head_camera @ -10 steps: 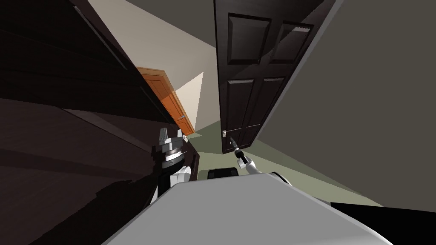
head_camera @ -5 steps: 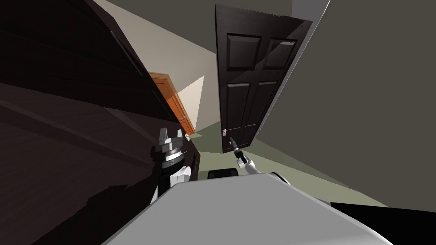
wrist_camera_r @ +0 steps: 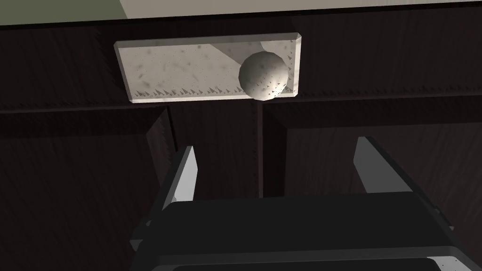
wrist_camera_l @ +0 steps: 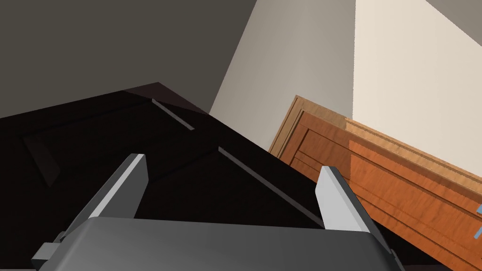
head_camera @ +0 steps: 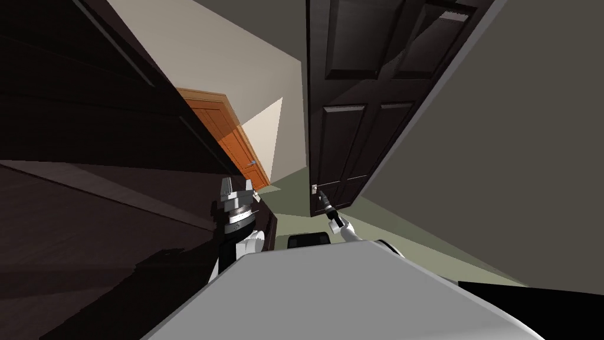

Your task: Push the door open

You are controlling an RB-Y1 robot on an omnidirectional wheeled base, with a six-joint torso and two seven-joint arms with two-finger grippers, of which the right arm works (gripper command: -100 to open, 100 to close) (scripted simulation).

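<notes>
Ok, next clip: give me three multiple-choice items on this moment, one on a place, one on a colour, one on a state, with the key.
1. The right end effector is:
A. over a table
B. close before the dark door, near its round knob
C. inside a drawer

2. The farther door is:
A. white
B. blue
C. orange-brown

3. The right end effector's fingers are:
A. open, holding nothing
B. shut on a cup
C. shut on a cloth

Key:
1 B, the right wrist view shows dark door panels with the knob just ahead of the fingers.
2 C, the head and left wrist views both show its orange-brown wood tone.
3 A, the fingers stand apart with only door surface between them.
</notes>
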